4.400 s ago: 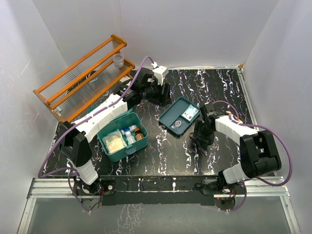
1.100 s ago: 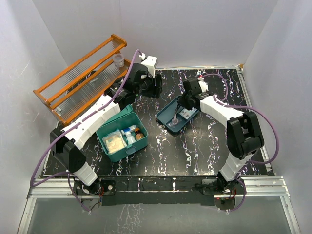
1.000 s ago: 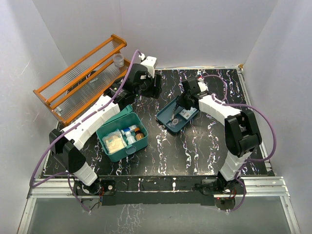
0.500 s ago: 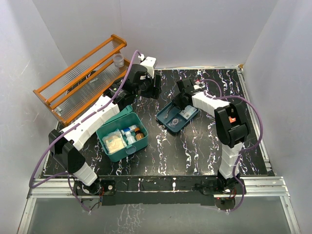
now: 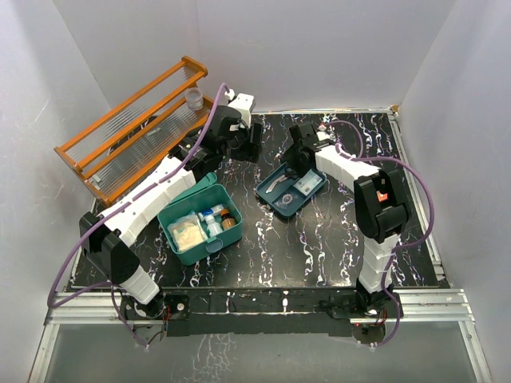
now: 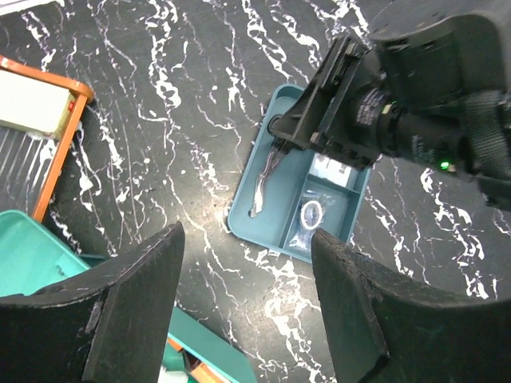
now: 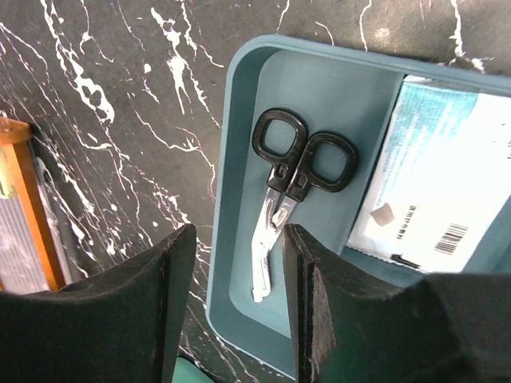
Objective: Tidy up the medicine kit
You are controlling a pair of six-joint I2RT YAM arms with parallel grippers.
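Observation:
The medicine kit (image 5: 204,190) is a teal box standing open left of centre, with packets and small bottles inside. To its right lies a shallow teal tray (image 5: 271,197). Black-handled scissors (image 7: 291,183) lie flat in the tray's (image 7: 319,88) long compartment, next to a white packet (image 7: 447,199). My right gripper (image 7: 239,235) hovers open just above the scissors' blades, touching nothing. My left gripper (image 6: 246,239) hangs open and empty above the bare table between the kit and the tray (image 6: 279,215), looking down on the scissors (image 6: 267,179) and the right gripper (image 6: 359,104).
An orange wooden rack (image 5: 132,136) leans at the back left with a small clear cup (image 5: 193,97) on it. A small ring-shaped item (image 6: 311,211) sits in another tray compartment. White walls enclose the black marbled table.
The right gripper has shifted toward the tray's far end; the scissors now lie loose in the tray. The left arm has barely moved.

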